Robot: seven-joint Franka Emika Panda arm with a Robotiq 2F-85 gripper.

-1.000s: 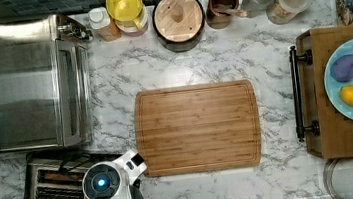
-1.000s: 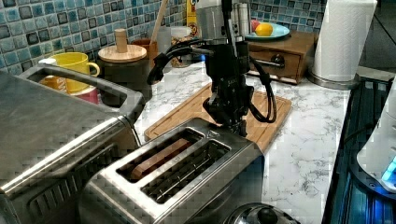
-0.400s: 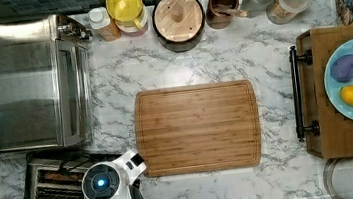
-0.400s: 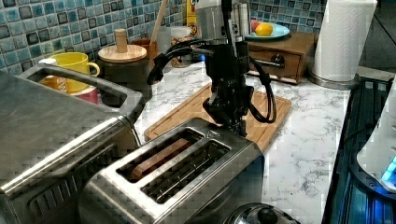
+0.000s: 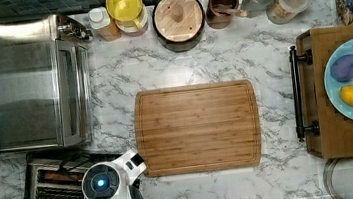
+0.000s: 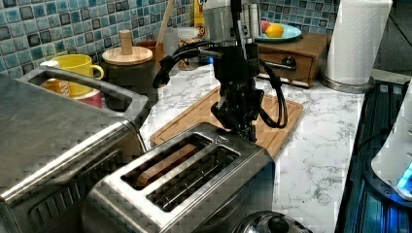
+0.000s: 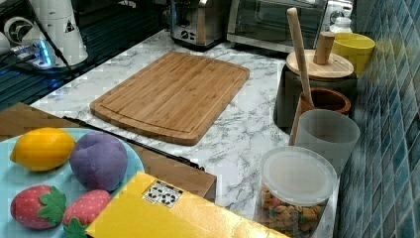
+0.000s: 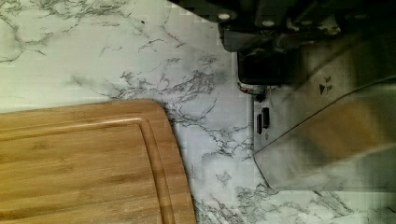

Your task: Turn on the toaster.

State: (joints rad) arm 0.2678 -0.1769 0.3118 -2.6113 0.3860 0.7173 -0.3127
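The toaster [image 6: 194, 179] is a small brushed-steel box with two long top slots, standing in front of the big toaster oven in the left view. A brown slice [image 6: 165, 165] rests in one slot. My gripper [image 6: 240, 130] hangs straight down at the toaster's far end, by the corner next to the cutting board, touching or nearly touching the steel. In the top view my arm's wrist [image 5: 104, 183] covers the right end of the toaster [image 5: 53, 186]. The wrist view has the toaster's end face [image 8: 327, 126] beside marble counter. The toaster [image 7: 198, 20] stands at the back in the right view.
A steel toaster oven [image 5: 36, 82] sits behind the toaster. A bamboo cutting board [image 5: 198, 127] lies mid-counter. Jars, a yellow mug [image 5: 126, 4] and a lidded pot line the back wall. A wooden box has a fruit plate on top, with a paper towel roll [image 6: 357, 43] nearby.
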